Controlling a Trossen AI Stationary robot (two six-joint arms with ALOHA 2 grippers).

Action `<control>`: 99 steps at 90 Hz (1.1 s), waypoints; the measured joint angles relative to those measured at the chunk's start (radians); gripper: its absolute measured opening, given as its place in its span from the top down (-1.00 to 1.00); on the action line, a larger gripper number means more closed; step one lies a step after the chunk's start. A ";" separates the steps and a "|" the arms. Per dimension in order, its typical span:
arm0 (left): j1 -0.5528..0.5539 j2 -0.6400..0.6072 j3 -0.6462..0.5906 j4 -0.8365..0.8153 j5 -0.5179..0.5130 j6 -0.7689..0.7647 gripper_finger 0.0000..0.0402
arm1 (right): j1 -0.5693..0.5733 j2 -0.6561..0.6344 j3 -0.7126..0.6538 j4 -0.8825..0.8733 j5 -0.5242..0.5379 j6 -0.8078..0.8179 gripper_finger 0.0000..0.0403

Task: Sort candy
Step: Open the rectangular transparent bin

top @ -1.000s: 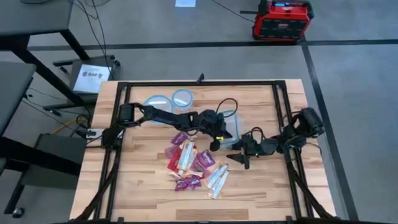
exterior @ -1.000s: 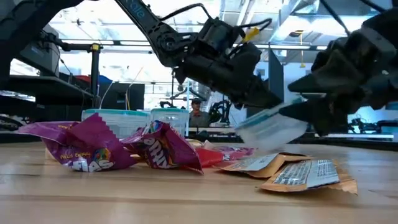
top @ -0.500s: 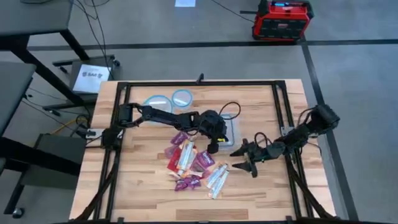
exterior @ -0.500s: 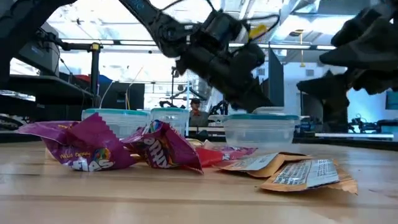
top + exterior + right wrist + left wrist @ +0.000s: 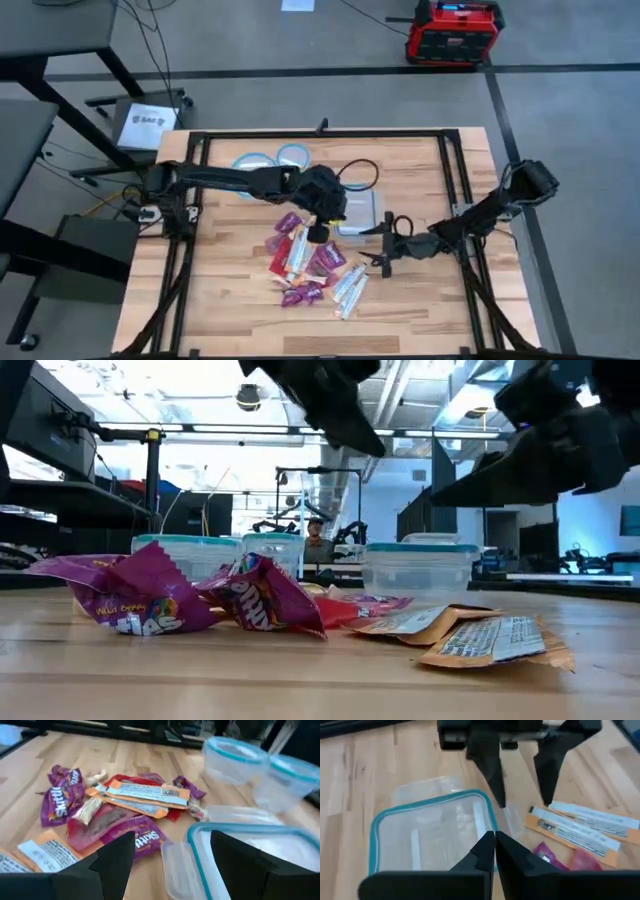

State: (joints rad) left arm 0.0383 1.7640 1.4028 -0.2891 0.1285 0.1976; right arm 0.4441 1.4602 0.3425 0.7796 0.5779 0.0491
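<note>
1. Candy (image 5: 312,262) lies in a loose pile on the wooden worktop (image 5: 230,320), near the front.
2. Just behind it sits a rectangular blue-rimmed container (image 5: 357,210); it looks empty.
3. The left hand (image 5: 318,233), fingers closed and empty, hovers over the pile's far edge.
4. The right hand (image 5: 383,250), fingers spread, hovers beside the container.
5. Two round containers (image 5: 270,160) sit farthest back; the right wrist view shows them with lids on.

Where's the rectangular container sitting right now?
High view: the rectangular container sits on the table right of centre, between the left gripper and right gripper, just above-right of the candy.
</note>
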 joint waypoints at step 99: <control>-0.101 -0.038 -0.132 -0.030 -0.077 -0.060 1.00 | -0.017 0.150 0.088 -0.078 0.102 -0.320 0.36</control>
State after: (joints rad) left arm -0.0625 1.7256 1.2709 -0.3195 0.0517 0.1374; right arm 0.4273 1.6100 0.4309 0.7017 0.6803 -0.2707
